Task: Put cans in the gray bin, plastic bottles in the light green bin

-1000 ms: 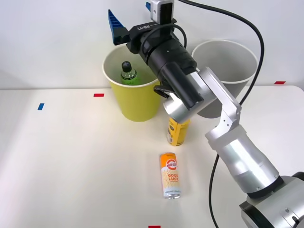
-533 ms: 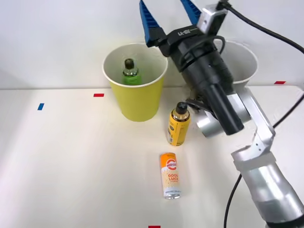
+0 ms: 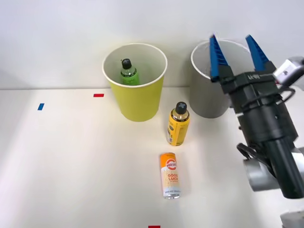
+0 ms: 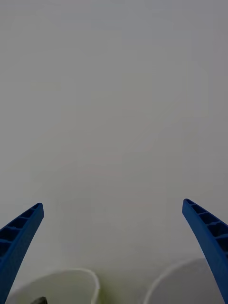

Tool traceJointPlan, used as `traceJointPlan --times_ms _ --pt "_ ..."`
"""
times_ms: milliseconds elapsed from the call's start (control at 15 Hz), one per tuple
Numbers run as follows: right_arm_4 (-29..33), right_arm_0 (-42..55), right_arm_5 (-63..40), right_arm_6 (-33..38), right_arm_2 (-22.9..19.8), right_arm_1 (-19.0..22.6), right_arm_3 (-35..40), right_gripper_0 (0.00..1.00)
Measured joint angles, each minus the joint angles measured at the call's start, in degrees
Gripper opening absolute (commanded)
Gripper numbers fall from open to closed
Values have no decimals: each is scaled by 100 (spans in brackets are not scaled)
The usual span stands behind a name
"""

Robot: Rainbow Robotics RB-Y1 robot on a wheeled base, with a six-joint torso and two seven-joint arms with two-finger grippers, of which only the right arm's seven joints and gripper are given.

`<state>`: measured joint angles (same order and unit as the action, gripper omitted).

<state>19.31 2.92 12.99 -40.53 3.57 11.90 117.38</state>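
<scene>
The light green bin [image 3: 135,102] is yellow-green with a white rim. In it stands a green bottle [image 3: 128,73] with a black cap. The yellow bottle [image 3: 178,126] has a black cap too. The can [image 3: 170,175] is orange and pale with orange letters. The gray bin [image 3: 209,92] is gray, and the fingers [image 3: 214,59] are blue and ribbed.

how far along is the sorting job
About a third. Done: the green bottle sits inside the light green bin. In hand: nothing; the right gripper is open and empty, raised in front of the gray bin. Left: the yellow bottle stands on the table, and the can lies there.
</scene>
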Motion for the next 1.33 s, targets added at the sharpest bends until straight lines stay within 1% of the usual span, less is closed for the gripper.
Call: traceJointPlan --times_ms 267,400,600,800,1067,1333 --pt "-339 1039 88 6 -754 104 48 100" --pt "-405 1571 69 9 -963 92 37 100" --pt "-701 2217 52 -24 -1053 -13 33 100" --pt "-645 2542 146 -127 -1068 -143 32 100" --pt "-598 2763 199 -173 -1084 -193 31 100" --pt "-565 2948 282 -249 -1197 -323 -68 100"
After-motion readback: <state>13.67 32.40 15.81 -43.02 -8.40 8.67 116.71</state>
